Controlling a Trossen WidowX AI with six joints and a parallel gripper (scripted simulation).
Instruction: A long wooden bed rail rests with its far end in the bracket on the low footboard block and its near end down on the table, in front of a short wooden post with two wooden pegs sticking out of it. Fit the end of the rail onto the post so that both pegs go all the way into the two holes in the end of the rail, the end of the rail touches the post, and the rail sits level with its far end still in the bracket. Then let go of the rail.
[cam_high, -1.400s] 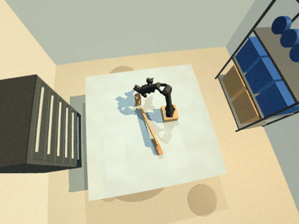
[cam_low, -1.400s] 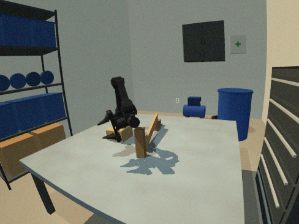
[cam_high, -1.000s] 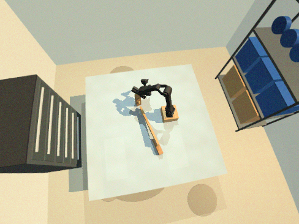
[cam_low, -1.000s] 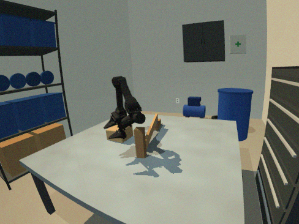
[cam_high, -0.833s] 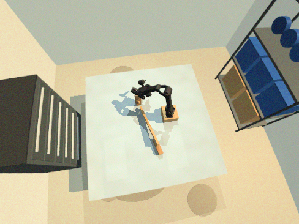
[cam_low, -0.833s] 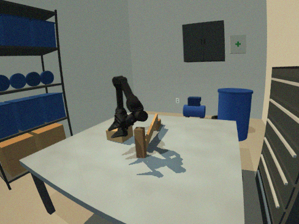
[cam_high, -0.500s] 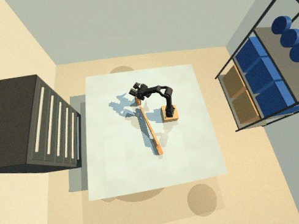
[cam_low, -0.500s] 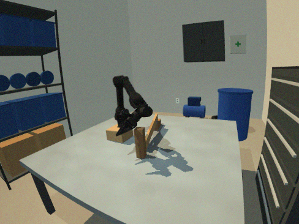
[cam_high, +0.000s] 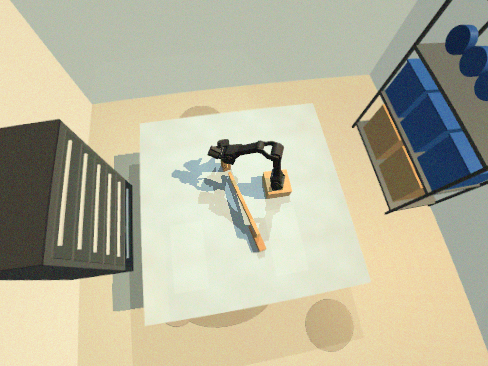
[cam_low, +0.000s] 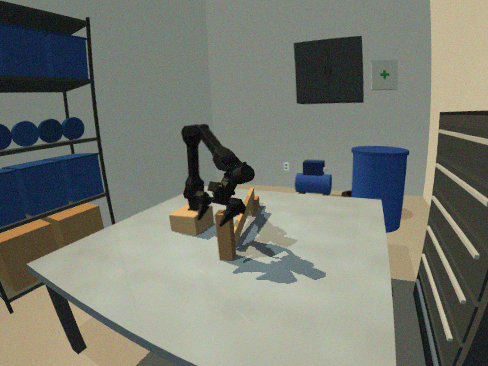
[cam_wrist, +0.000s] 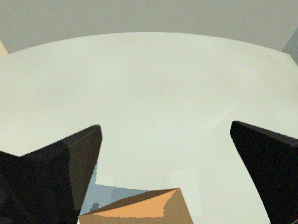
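Note:
The wooden rail (cam_high: 244, 207) (cam_low: 248, 205) slopes from its raised far end at the low footboard block (cam_high: 260, 244) (cam_low: 256, 204) down toward the table behind the short upright post (cam_high: 226, 166) (cam_low: 226, 242). The rail's near end is hidden behind the post in the exterior view. A small gap seems to show between rail and post in the top view. My gripper (cam_low: 211, 221) (cam_wrist: 169, 129) is wide open and empty, at about the height of the post's top and beside it. A wooden top, probably the post's, shows low in the wrist view. The pegs and holes cannot be made out.
The arm stands on a wooden base block (cam_high: 285, 188) (cam_low: 187, 223) on the pale table (cam_high: 325, 250) (cam_low: 310, 320), to one side of the rail. The arm reaches over to the post. A shelf rack, a drawer cabinet and a blue barrel (cam_low: 377, 185) stand off the table.

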